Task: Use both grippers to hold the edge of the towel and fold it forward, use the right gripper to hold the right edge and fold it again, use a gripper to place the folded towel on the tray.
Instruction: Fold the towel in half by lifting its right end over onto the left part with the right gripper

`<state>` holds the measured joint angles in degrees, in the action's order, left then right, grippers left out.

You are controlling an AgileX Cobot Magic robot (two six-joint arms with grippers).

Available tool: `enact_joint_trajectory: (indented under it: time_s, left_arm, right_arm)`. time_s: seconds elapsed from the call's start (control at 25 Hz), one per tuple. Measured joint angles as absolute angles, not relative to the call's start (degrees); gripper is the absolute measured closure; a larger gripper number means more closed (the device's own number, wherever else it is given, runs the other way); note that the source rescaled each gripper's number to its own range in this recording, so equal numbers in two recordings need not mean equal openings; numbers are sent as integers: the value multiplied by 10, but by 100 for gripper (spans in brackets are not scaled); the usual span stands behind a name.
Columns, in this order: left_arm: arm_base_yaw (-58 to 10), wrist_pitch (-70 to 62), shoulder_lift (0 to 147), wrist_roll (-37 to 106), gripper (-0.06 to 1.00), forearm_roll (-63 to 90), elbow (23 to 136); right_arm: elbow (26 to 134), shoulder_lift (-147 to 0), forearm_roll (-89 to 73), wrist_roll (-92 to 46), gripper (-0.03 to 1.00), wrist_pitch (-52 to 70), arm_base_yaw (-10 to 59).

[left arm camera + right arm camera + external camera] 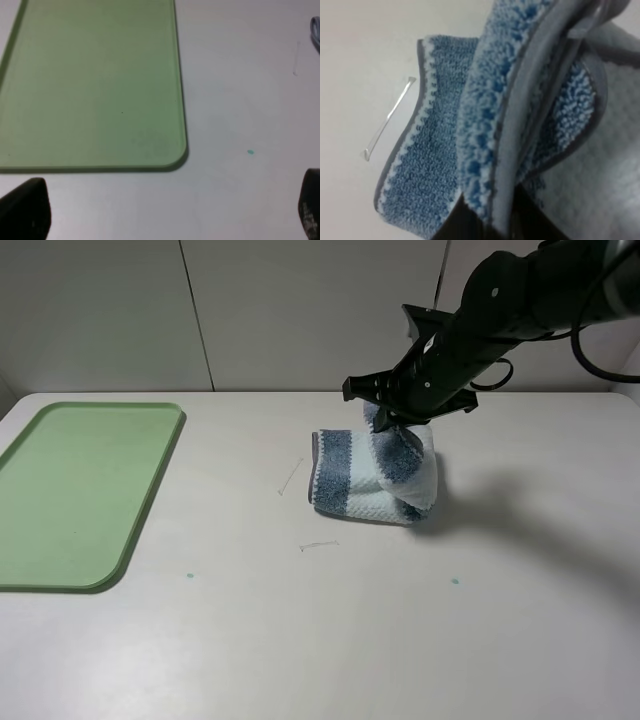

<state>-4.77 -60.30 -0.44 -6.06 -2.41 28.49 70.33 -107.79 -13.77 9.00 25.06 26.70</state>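
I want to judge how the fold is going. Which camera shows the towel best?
The exterior high view: it shows the whole towel on the table, one edge raised in the right gripper. The right wrist view shows the pinched edge close up and only part of the towel below it. The left wrist view catches just a sliver of it at the frame's border.

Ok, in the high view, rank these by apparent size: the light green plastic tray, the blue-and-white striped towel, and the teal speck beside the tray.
1. light green plastic tray, clearly largest
2. blue-and-white striped towel, bunched and pinched by the right gripper
3. teal speck, tiny
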Motion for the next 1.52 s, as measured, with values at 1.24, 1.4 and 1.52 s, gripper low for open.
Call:
enact_joint_trajectory:
  time_s: [1.24, 1.4, 1.52]
  left_arm:
    - [-48, -603, -4, -61, -6, -24, 285]
    - [-48, -603, -4, -61, -6, -24, 285]
    - [-48, -603, -4, -61, -6, -24, 285]
  right_arm:
    - [703, -1118, -145, 63, 1, 181, 301]
    - [703, -1118, -145, 63, -3, 180, 301]
    - [703, -1118, -145, 63, -3, 180, 301]
